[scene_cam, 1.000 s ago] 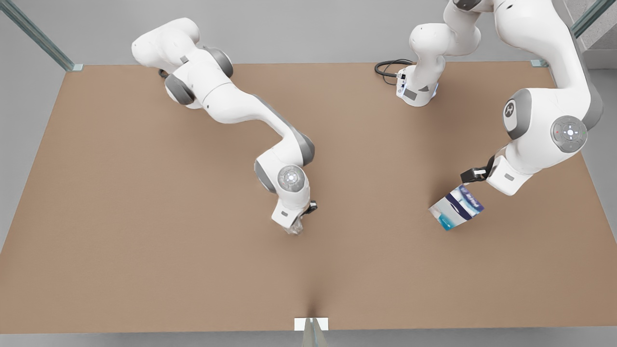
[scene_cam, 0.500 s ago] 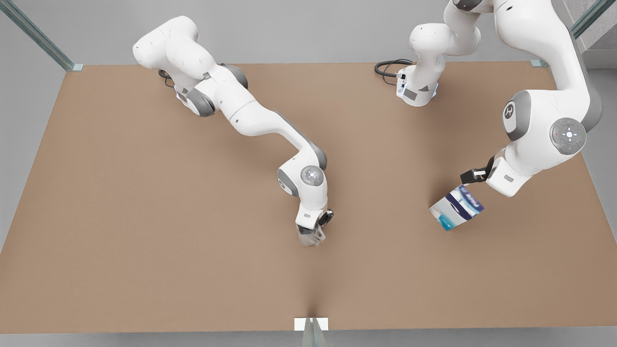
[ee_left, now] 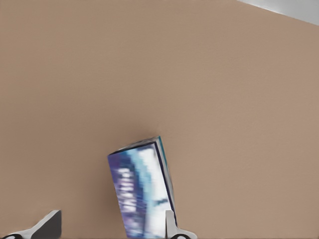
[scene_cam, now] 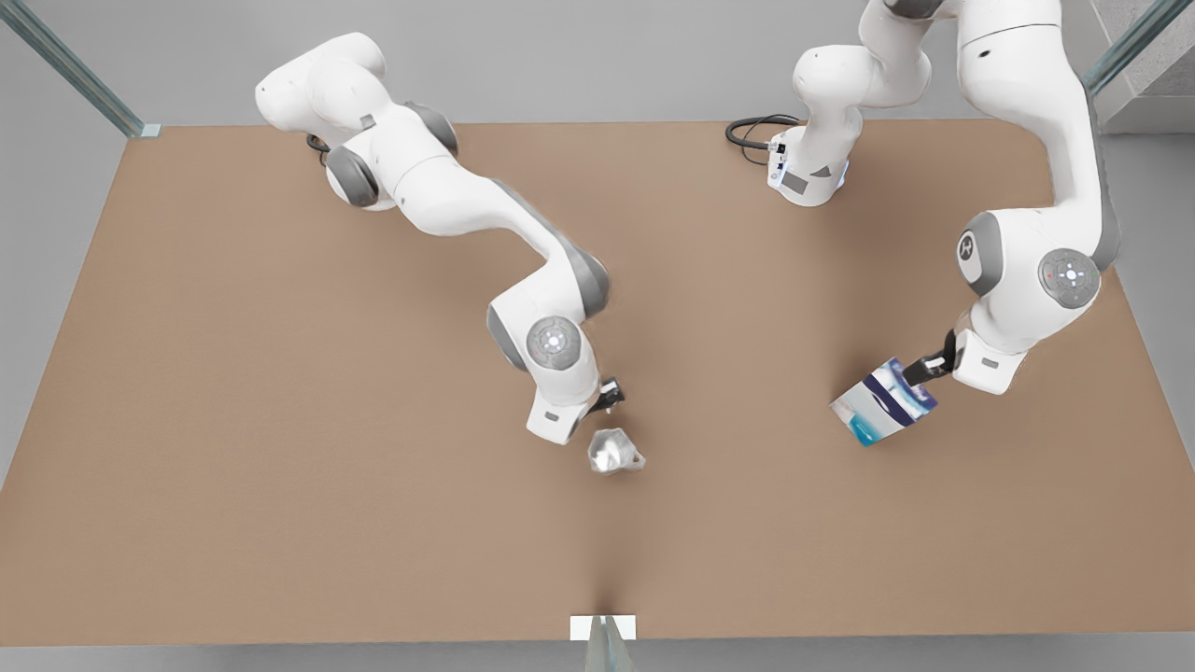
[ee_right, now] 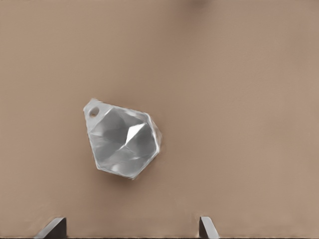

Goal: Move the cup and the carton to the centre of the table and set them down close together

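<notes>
Cup (scene_cam: 613, 453) stands free on the bench (scene_cam: 280, 420), centre frame in the front view, below the right end effector (scene_cam: 609, 399), fingers spread; left end effector (ee_left: 109, 230), in full view, straddles the carton (scene_cam: 882, 401) at centre-right, ungripped.

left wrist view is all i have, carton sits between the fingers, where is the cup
Observer: The cup stands on the table near its middle, well apart from the carton, which is at the front view's right.
Operator: is the other arm holding it
Observer: No. The right gripper hangs over the cup, open, not touching it.
Operator: where is my gripper from outside
Observer: The left gripper is at the carton's end that faces away from the cup.
</notes>
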